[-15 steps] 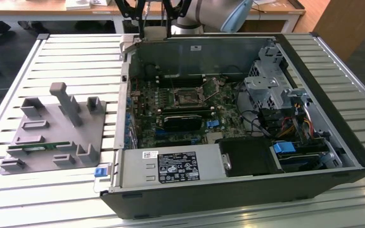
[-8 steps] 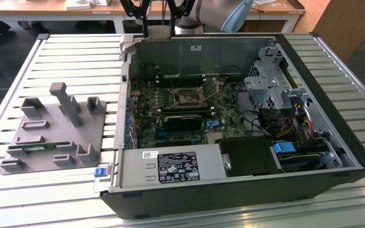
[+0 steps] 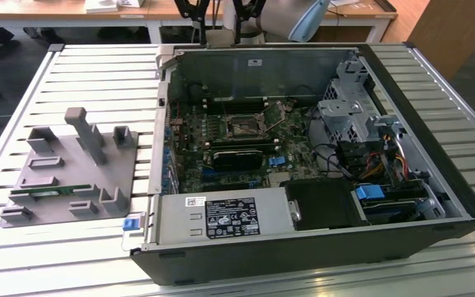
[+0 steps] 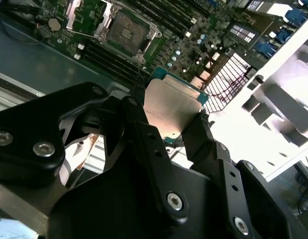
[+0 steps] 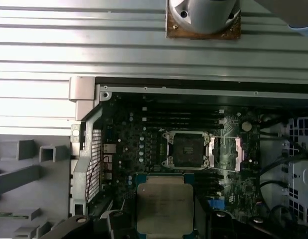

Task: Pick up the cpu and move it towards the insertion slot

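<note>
Ribbed grey metal makes up the table (image 3: 97, 74), the largest thing in the exterior view. On it lies an open black computer case (image 3: 435, 124), side panel off, with the green motherboard (image 3: 303, 161) exposed inside. A grey plastic fixture (image 3: 64, 179) with upright posts sits on the table at the exterior view's left of the case, well apart from the gripper's work area. A boxed power supply (image 3: 221, 216) with a printed label fills the near corner of the case.

The gripper (image 4: 176, 132) hangs above the motherboard in the second wrist view. Its black fingers (image 4: 144, 134) are closed against opposite edges of the cpu (image 4: 171, 107), pinching it clear of the board, silver top showing with a teal edge. The cpu (image 5: 164, 206) also shows in the first wrist view.

The insertion slot (image 5: 188, 149) lies ahead of the held cpu, a silvery frame around a dark centre, seemingly uncovered. In the first wrist view the cpu is near the slot but not over it; a strip of board separates them. In the second wrist view the slot (image 4: 126, 32) sits beyond the chip's far edge. Long black memory slots (image 5: 184, 119) run along the slot's far side from the gripper.
</note>
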Controlling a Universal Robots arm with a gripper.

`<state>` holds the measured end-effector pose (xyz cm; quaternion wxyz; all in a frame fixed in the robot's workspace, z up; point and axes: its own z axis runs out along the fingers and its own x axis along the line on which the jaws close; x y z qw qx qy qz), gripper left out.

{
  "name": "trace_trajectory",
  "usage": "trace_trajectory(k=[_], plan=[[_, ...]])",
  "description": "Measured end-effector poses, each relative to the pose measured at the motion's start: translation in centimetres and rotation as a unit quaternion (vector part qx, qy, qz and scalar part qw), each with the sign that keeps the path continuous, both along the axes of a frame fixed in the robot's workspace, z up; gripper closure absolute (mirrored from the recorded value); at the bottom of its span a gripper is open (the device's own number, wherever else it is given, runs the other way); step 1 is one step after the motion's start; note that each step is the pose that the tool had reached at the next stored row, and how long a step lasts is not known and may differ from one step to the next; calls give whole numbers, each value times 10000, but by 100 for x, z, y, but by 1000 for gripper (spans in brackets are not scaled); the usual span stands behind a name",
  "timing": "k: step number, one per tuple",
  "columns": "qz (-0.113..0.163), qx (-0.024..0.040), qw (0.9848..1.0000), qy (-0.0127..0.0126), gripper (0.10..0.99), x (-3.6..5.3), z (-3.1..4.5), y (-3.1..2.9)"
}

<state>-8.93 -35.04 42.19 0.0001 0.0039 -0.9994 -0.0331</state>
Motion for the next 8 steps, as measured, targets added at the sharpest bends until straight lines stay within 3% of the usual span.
trace_trajectory(k=[8], plan=[[0, 0, 10000, 0, 541, 49, -15, 85]])
